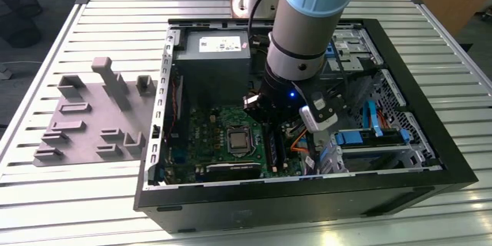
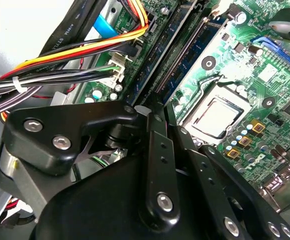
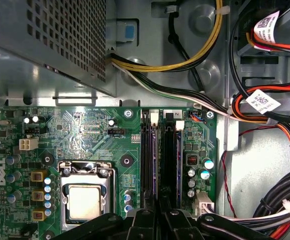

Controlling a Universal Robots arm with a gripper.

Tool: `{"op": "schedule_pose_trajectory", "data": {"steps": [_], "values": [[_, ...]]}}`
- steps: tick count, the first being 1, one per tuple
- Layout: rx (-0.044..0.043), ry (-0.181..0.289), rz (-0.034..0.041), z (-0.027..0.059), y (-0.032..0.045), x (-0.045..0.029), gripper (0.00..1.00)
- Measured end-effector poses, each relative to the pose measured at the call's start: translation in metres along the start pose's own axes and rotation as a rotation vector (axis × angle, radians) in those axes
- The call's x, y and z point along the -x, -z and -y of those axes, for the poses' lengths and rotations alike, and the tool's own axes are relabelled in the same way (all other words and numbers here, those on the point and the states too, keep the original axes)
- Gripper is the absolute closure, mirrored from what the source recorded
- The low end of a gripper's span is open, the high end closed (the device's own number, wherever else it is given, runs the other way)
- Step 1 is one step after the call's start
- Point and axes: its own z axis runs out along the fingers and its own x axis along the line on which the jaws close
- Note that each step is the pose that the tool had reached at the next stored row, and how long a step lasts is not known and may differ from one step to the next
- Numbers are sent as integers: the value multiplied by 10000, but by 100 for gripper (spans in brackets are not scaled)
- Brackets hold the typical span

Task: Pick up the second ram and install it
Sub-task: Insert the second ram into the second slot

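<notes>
My gripper (image 3: pixel 159 214) is down inside the open computer case (image 1: pixel 430 159), over the motherboard's (image 3: pixel 85 130) long black memory slots (image 3: pixel 148 155). Its fingers (image 2: pixel 157 145) stand close together, shut on the second ram (image 3: pixel 158 160). In the first wrist view the ram is a thin dark edge running along the slot away from the fingertips. Whether it sits fully in the slot I cannot tell. A second stick-like edge (image 3: pixel 177 160) lies in the neighbouring slot. In the exterior view the gripper's black body shows below the arm's wrist (image 1: pixel 280 93).
The processor socket (image 3: pixel 87 200) lies beside the slots. Bundles of coloured cables (image 3: pixel 264 115) run on the slots' other side. The power supply (image 1: pixel 211 56) fills the case's far left corner. A grey plastic fixture (image 1: pixel 92 113) with upright blocks stands on the slatted table at the exterior view's left.
</notes>
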Motion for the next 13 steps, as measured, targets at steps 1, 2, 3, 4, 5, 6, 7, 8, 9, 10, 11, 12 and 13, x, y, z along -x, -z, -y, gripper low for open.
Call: {"op": "schedule_pose_trajectory", "data": {"steps": [1,2,3,4,5,6,7,8,9,10,11,12,13], "values": [[0,0,0,0,0,0,86],[0,0,0,0,0,0,86],[0,0,0,0,0,0,86],[-2,0,1,0,-1,0,86],[-2,0,2,0,-1,0,85],[-1,0,0,0,0,0,85],[0,0,0,0,-1,0,79],[1,0,0,0,-1,0,79],[0,0,0,0,-1,0,79],[0,0,0,0,-1,0,79],[0,0,0,0,-1,0,79],[-1,0,0,0,-1,0,79],[-1,1,0,0,-1,0,79]]}}
